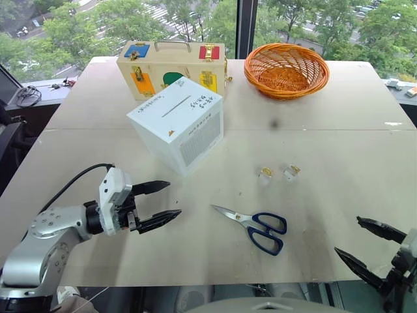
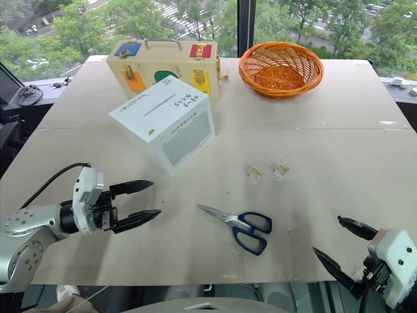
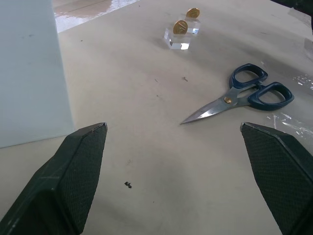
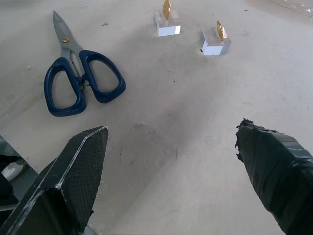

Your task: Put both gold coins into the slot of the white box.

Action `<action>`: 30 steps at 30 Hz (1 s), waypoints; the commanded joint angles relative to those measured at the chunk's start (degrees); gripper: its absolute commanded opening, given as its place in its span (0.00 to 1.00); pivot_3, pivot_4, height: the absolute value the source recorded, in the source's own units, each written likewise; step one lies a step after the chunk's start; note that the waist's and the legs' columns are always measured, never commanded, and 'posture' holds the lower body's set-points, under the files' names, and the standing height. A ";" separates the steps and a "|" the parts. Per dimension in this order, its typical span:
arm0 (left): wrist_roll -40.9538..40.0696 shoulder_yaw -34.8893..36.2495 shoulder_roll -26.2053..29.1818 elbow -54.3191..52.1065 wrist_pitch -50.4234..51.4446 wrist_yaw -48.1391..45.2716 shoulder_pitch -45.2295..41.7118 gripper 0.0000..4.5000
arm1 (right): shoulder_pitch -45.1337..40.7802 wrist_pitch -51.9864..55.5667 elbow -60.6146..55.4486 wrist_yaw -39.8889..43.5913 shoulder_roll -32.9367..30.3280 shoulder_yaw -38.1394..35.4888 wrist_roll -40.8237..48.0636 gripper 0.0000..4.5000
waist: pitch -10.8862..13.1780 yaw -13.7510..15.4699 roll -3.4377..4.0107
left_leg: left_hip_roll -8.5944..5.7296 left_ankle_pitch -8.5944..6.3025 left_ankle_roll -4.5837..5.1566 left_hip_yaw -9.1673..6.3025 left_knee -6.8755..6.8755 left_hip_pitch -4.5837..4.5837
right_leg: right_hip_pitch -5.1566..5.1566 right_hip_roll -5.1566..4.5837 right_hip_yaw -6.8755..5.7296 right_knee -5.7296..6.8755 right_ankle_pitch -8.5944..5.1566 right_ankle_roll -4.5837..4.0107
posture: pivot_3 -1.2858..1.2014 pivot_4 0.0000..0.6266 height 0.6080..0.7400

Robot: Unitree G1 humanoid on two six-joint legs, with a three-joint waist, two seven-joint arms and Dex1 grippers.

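Gold coins stood on edge in two small clear holders, the nearer coin point(image 3: 180, 26) and the farther one point(image 3: 192, 12) side by side, out ahead of both pincers on the table point(image 1: 339, 150). Each disc was upright, its flat face turned toward the left pincer point(image 1: 158, 204), which hung low over the tabletop with its two black fingers spread wide and nothing between them. Just beside that pincer, ahead of it, sat the white box point(image 1: 177, 124), one corner turned toward the table's near edge. Its slot point(image 1: 176, 106) ran as a thin dark line slantwise across the top face. Blue-handled scissors point(image 1: 254, 227) lay between the two pincers, blades pointing toward the left one. Over the near edge, the right pincer point(image 1: 366, 248) was equally wide open and empty.
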 commanded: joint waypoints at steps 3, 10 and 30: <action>1.35 -4.52 1.99 -3.60 -3.93 -6.43 -2.82 0.99 | -1.75 -0.53 -5.88 -0.18 -0.86 0.82 1.65 1.00 | 0.01 0.05 0.01 | -0.01 0.00 0.00 0.00 0.00 0.00 | 0.00 0.01 -0.01 0.00 0.00 0.00 | 0.52 0.24 1.00; 11.69 -15.85 5.70 -7.74 -8.59 -9.64 -8.16 0.99 | -1.90 -2.12 -9.23 3.71 -2.02 0.28 4.38 1.00 | 0.02 0.07 0.03 | -0.06 0.15 0.25 0.04 0.00 -0.01 | 0.05 0.18 0.02 -0.01 0.00 0.00 | 0.52 0.24 1.00; 29.27 -40.41 -1.89 -8.61 -0.25 -1.16 -22.37 0.99 | 2.38 -5.36 -9.55 15.08 -7.22 -13.72 14.79 1.00 | -0.02 0.02 -0.03 | -0.16 0.15 0.31 0.07 0.03 0.09 | 0.12 0.33 0.13 0.06 -0.01 0.05 | 0.52 0.24 1.00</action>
